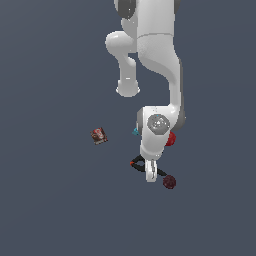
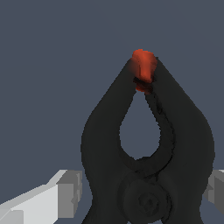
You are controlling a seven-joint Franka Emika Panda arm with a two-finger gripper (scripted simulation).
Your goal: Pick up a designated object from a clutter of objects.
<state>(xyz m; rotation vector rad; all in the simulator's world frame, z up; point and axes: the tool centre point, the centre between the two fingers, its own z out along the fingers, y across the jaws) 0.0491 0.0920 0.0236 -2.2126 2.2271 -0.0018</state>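
Note:
The black spring clamp (image 2: 148, 175) fills the wrist view, its small orange-red tip (image 2: 143, 70) pointing away from the camera. My gripper (image 2: 146, 197) straddles the clamp's round pivot body. The left finger (image 2: 65, 194) and the right finger (image 2: 217, 188) each stand off one flank with a gap. In the exterior view my gripper (image 1: 150, 175) is low over the clamp (image 1: 137, 162), whose orange-tipped jaws stick out to the left of the fingers and a handle to the right. The dark maroon ball (image 1: 169, 182) lies just to the exterior view's right of the gripper.
The red round fruit (image 1: 171, 139) and the cyan block (image 1: 135, 131) are partly hidden behind the arm's wrist. The reddish-brown box (image 1: 99, 135) lies apart towards the exterior view's left. The floor is flat grey.

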